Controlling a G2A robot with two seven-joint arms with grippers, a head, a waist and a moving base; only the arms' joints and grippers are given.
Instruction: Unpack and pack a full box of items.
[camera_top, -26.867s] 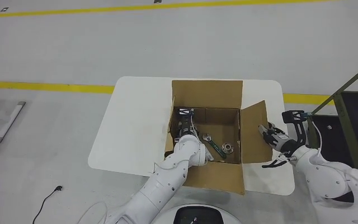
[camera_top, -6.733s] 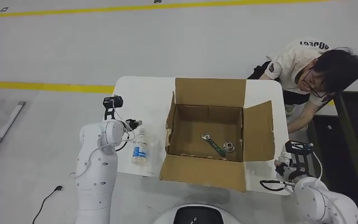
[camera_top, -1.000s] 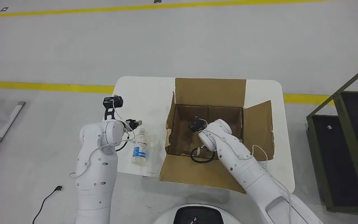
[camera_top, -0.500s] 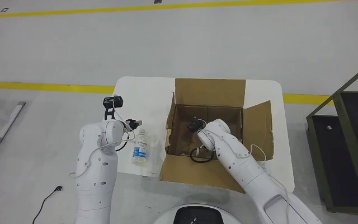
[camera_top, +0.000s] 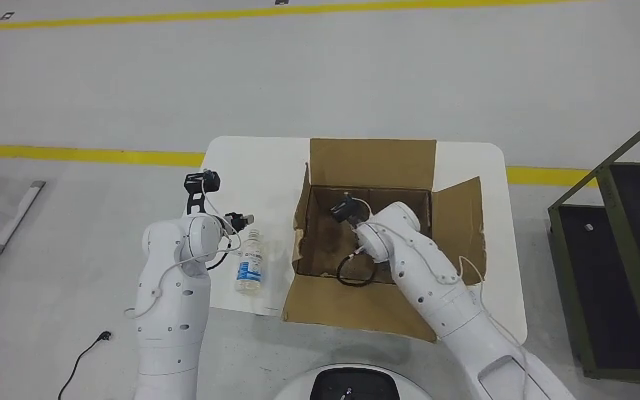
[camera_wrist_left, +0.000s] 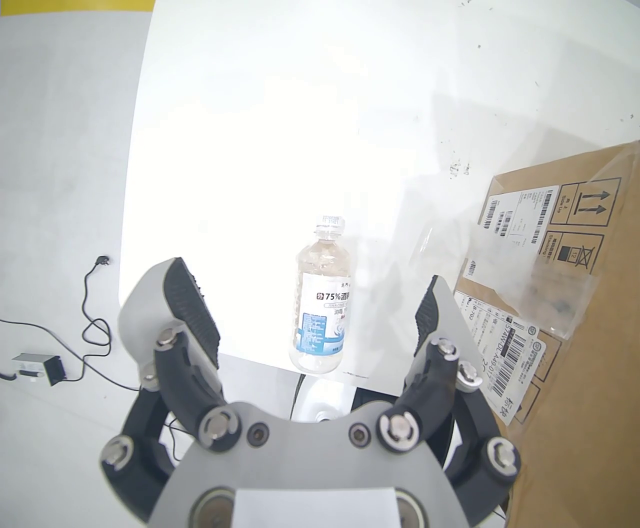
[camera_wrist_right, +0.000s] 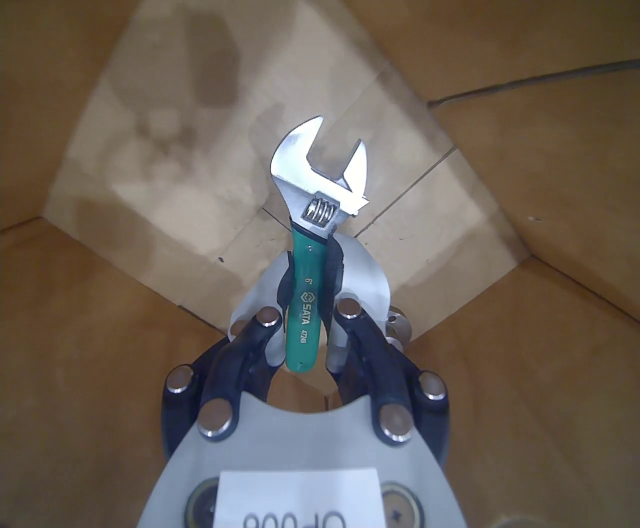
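Note:
An open cardboard box (camera_top: 372, 165) stands on the white table (camera_top: 250, 175). My right arm reaches down into it. In the right wrist view my right gripper (camera_wrist_right: 311, 267) is shut on the green handle of an adjustable wrench (camera_wrist_right: 306, 295). The wrench's steel head (camera_wrist_right: 320, 172) is held off the box floor (camera_wrist_right: 165, 165). A clear bottle (camera_top: 249, 263) with a blue-and-white label lies on the table left of the box. My left gripper (camera_top: 238, 219) hangs open above it, with the bottle (camera_wrist_left: 322, 300) showing between its fingers (camera_wrist_left: 187, 295).
A round metal fitting (camera_wrist_right: 398, 326) lies on the box floor behind my right gripper. A black cable (camera_top: 354, 273) loops from the right arm inside the box. A clear plastic pouch (camera_wrist_left: 505, 265) clings to the box's outer wall (camera_wrist_left: 595, 320). A dark frame (camera_top: 595, 260) stands at the right.
Over the last second my right wrist has shifted slightly toward the box's far wall, and the box has nudged a little. The left arm and the bottle have stayed still.

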